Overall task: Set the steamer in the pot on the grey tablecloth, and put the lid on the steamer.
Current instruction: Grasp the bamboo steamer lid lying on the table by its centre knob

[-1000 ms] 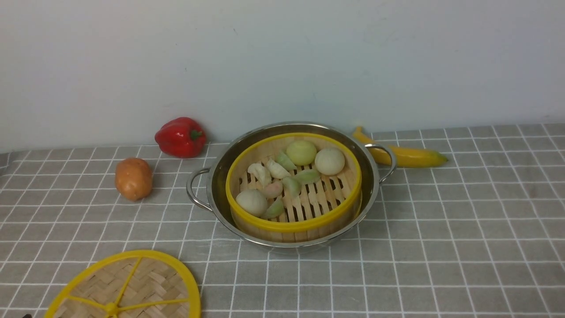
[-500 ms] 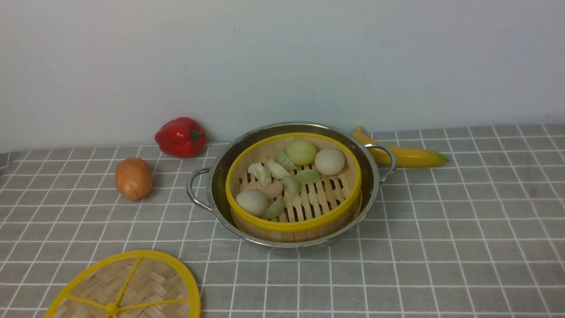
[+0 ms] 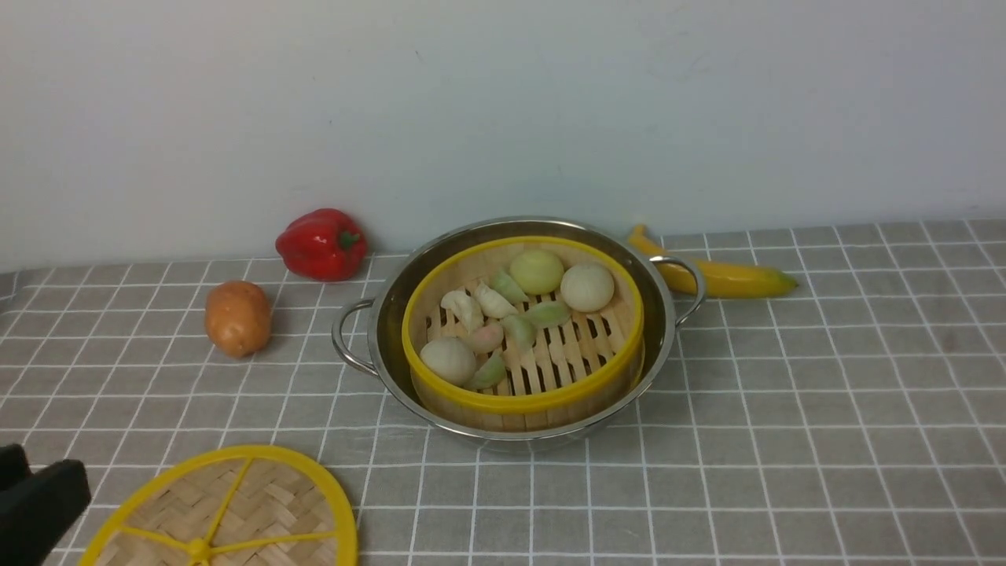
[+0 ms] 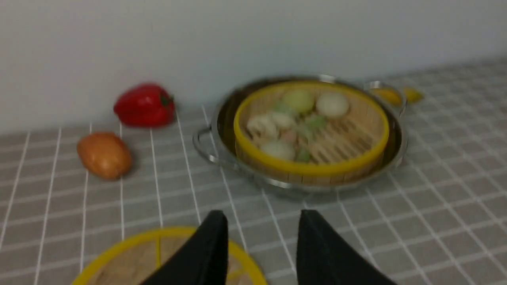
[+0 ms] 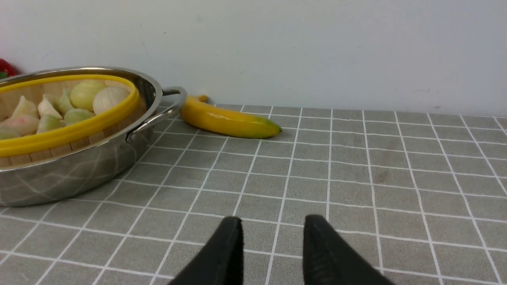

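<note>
Left gripper (image 4: 261,213), jaws parted and empty, hovers just left of the flat, round, woven-bamboo, yellow-rimmed lid (image 3: 236,503), far nearer it than the right gripper (image 5: 271,221).

A glossy red bell pepper (image 3: 321,244) lies close to the foot of the pale wall (image 3: 503,110), its green stem pointing to the right in the front view. Just in front of it and a little to its left sits a brown-orange potato (image 3: 237,317), near the pepper but not touching it. Well apart from both, over on the right, a yellow banana (image 3: 719,273) lies lengthwise along the wall, its greenish tip pointing right.
</note>
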Controlling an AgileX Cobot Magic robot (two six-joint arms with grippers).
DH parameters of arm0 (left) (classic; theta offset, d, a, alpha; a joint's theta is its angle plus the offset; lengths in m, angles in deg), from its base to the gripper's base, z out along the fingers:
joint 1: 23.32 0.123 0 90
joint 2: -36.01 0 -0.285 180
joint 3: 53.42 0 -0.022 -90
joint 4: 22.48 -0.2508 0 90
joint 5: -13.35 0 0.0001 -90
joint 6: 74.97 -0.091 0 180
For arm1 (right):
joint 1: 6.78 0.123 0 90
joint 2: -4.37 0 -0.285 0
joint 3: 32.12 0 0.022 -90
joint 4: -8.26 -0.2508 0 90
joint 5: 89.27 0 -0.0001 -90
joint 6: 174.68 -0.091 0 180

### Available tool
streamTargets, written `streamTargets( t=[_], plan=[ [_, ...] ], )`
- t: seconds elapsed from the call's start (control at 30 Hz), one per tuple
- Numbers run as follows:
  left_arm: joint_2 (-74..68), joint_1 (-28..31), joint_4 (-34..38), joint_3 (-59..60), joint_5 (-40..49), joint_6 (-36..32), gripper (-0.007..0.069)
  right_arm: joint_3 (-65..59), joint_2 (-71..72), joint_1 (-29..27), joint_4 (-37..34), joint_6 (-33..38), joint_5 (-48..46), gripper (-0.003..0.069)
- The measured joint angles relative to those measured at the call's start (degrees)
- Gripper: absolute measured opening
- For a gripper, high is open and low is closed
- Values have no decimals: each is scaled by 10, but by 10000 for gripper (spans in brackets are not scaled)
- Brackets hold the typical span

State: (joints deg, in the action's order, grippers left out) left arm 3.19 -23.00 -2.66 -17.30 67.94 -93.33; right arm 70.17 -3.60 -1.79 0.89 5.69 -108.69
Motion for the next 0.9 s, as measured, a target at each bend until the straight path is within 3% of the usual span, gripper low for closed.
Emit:
streamTargets(
  t=[0.17, 0.37, 0.57, 0.9],
  plan=[
    [-165, 0, -59, -80, 72, 26, 243, 0, 0, 0, 0, 0, 0, 240],
    [-334, 0, -90, -94, 101, 38, 243, 0, 0, 0, 0, -10, 0, 240],
    [-509, 0, -114, -94, 86, 50, 243, 0, 0, 0, 0, -14, 0, 240],
    [-619, 0, -163, -94, 33, 127, 243, 0, 0, 0, 0, -14, 0, 240]
  ],
)
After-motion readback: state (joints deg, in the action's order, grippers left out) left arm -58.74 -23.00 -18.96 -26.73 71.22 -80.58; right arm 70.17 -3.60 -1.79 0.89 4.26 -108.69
